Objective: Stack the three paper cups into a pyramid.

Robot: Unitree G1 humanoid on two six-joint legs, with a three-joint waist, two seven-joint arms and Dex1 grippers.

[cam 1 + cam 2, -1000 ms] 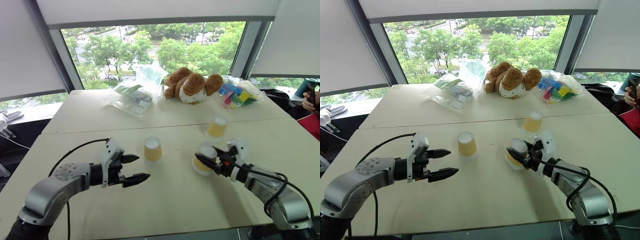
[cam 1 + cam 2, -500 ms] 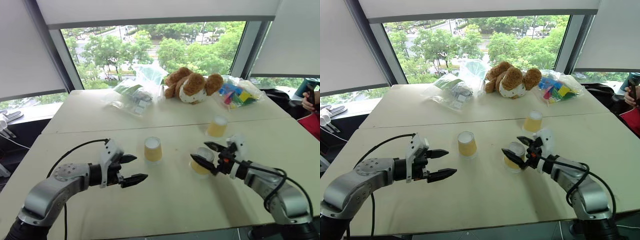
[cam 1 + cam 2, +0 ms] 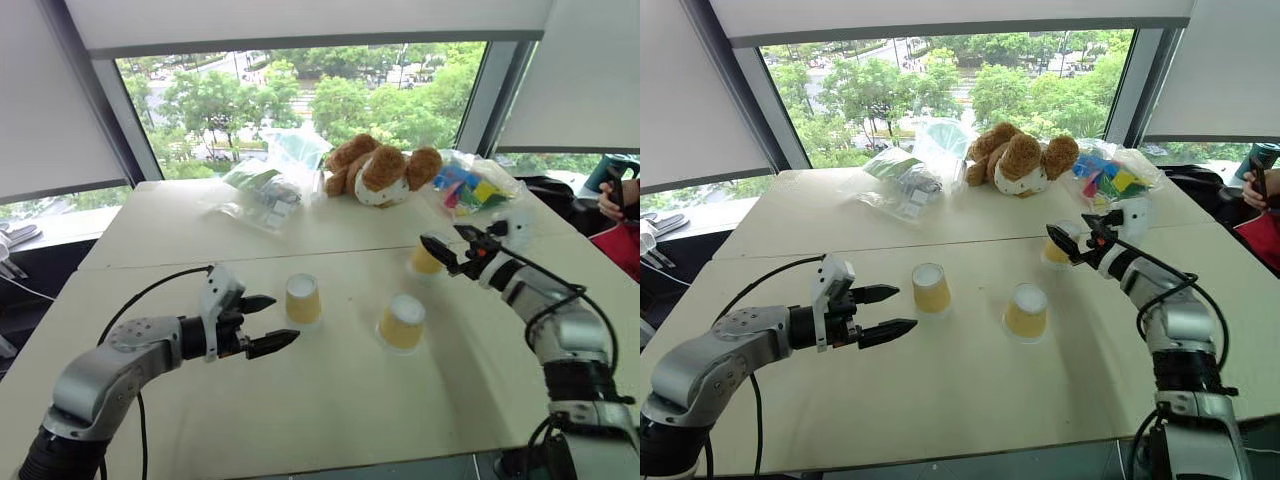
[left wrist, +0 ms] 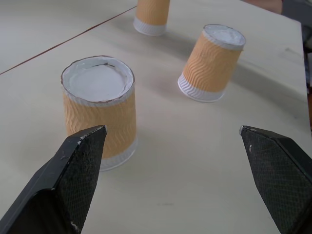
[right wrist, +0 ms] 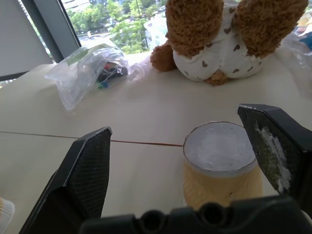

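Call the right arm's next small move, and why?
Probably ease the right gripper forward and close on the far cup. Its fingers are open with that upside-down cup standing between them, not gripped. The other two cups stand apart on the table, nothing stacked yet.

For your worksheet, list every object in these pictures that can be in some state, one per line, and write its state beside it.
Near-left cup: upside down, standing alone, unstacked.
Middle cup: upside down, standing alone, free of any gripper.
Far cup: upside down, between open fingers, not gripped.
Left gripper: open, empty, beside the near-left cup.
Right gripper: open, at the far cup.
Teddy bear: lying on the table.
Plastic bags: lying closed.
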